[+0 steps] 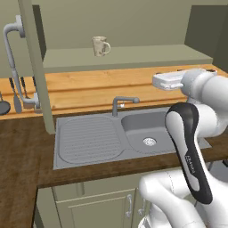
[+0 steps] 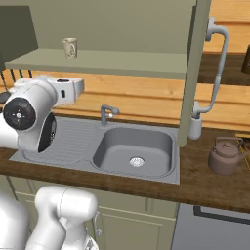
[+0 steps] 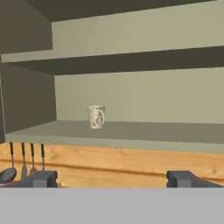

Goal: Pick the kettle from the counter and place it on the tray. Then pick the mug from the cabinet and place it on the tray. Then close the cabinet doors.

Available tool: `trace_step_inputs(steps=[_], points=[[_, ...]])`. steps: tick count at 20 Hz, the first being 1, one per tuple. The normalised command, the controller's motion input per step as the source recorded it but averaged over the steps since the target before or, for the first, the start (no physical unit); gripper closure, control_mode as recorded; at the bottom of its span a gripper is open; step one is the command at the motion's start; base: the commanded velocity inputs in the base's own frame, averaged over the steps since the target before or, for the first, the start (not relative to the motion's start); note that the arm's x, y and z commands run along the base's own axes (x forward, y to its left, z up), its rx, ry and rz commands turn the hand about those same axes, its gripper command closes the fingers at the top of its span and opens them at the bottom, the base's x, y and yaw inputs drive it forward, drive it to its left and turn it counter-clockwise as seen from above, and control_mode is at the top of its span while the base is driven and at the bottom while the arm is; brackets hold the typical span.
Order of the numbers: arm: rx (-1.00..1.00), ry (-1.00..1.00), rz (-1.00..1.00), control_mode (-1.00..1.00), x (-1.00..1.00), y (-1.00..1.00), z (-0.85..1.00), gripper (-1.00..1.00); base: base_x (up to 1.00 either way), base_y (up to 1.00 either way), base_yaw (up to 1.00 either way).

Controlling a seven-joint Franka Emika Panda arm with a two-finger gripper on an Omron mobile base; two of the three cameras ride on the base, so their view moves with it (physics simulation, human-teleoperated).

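Here the tool [image 3: 112, 178] stands with its two dark fingertips [image 3: 42, 178] spread wide and nothing between them, held level and facing the open cabinet [image 3: 131, 98]. The mug [image 3: 96, 116] sits upright on the cabinet's pale green lower shelf, towards the left part of it, well apart from the tool and a little above its fingertips in the hand view. In the left base view the mug [image 1: 100, 46] shows its loop handle turned to the right.

Both cabinet doors stand open; one door [image 1: 38, 67] is seen edge-on with its curved grey bar handle [image 1: 13, 58] facing outward, and the other door [image 2: 193, 73] likewise at the opposite side.

The kettle [image 2: 226, 155], brownish and rounded with an arched handle, rests on the dark wood surface [image 2: 205, 180] to the right of the steel sink [image 2: 134, 149], just beside the tan edge of the tray [image 2: 242, 137], most of which lies past the picture's border. A tap [image 1: 121, 104] rises behind the sink, and dark utensils [image 3: 22, 164] hang on the orange-wood wall below the cabinet.
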Motion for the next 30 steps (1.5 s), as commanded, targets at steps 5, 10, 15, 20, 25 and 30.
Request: trace_step_inputs(steps=[5, 10, 15, 20, 25, 30], points=[[0.00, -0.13, 0.00, -1.00, 0.00, 0.00, 0.51, -1.00, 0.00, 0.00, 0.00], [0.00, 0.00, 0.00, -1.00, 0.00, 0.00, 0.03, -1.00, 0.00, 0.00, 0.00], [0.00, 0.00, 0.00, -1.00, 0.05, 0.00, 0.05, -1.00, 0.00, 0.00, 0.00], [0.00, 0.00, 0.01, -1.00, 0.12, 0.00, 0.05, -1.00, 0.00, 0.00, 0.00], [0.00, 0.00, 0.04, -1.00, 0.17, 0.05, 0.04, -1.00, 0.00, 0.00, 0.00], [-0.03, 0.02, 0.05, -1.00, 0.14, 0.11, -0.02, -1.00, 0.00, 0.00, 0.00]])
